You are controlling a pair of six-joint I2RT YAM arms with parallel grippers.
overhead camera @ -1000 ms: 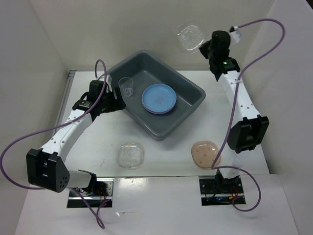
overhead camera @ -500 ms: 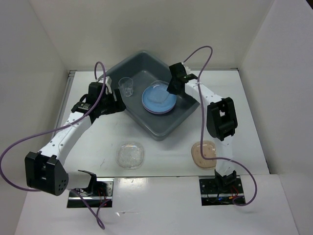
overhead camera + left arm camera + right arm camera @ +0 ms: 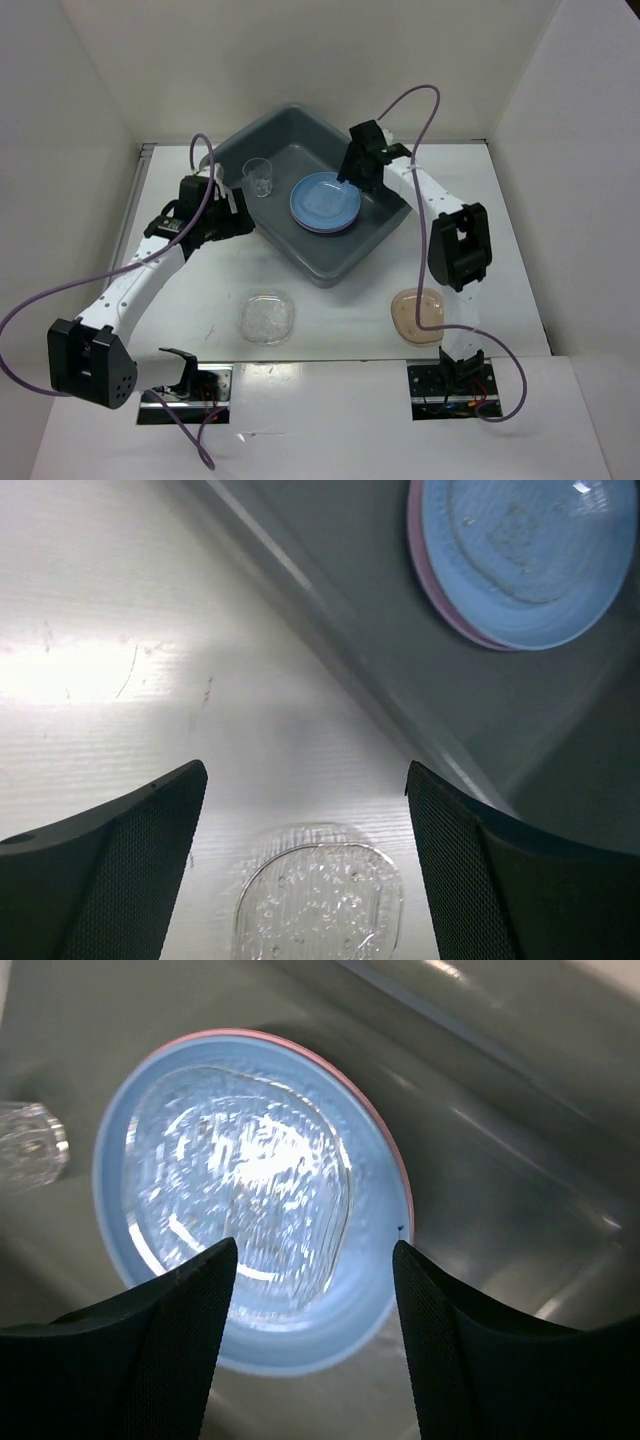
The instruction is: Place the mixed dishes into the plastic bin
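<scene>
We judge the right arm's delivery finished. The right gripper [image 3: 312,1260] hangs inside the large dark grey plastic bin [image 3: 330,268], its fingers spread wide and holding nothing. Directly beneath it a clear ribbed plastic dish [image 3: 245,1185] lies nested on the round blue plate [image 3: 150,1290], which sits on a pink plate [image 3: 395,1175] that shows only as a thin rim. A small clear cup [image 3: 259,177] stands in the bin's left corner, apart from the stack.

The left gripper [image 3: 305,780] is also wide open and empty. It hangs over the white bench [image 3: 340,320] just outside the bin's left wall. A second clear dish [image 3: 320,900] lies flat on the bench below it, and a tan rounded-square dish [image 3: 420,313] lies near the right arm's base.

Two dishes remain outside the bin, so we think the work is past halfway. To do this step well, we would raise the right gripper straight up until its fingers clear the rolled rim. Only then would we swing it towards the tan dish, so the stack is not nudged. For the left arm, the clear dish is shallow and slippery. We would pinch one raised edge rather than try to span the whole dish, and keep the dish level on the way over the wall.
</scene>
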